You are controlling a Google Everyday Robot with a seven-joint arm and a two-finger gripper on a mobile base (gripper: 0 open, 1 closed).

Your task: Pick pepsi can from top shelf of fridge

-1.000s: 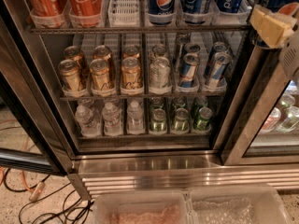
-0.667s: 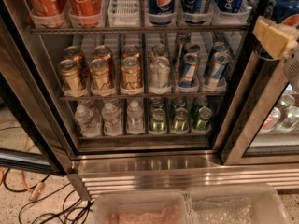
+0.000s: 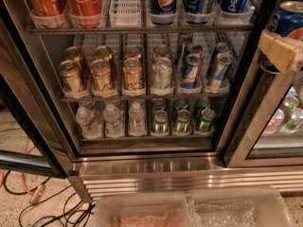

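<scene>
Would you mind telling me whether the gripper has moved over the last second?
Yes. The gripper, holding the pepsi can, has moved down: it was level with the front rail of the top shelf and now sits below it, at the right of the view.

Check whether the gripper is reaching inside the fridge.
No, the gripper is outside the fridge, right of the top shelf, holding the pepsi can.

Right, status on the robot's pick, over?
Pincer at right edge, shut on pepsi can. Can off the top shelf, outside the fridge. Nothing blocking it.
</scene>
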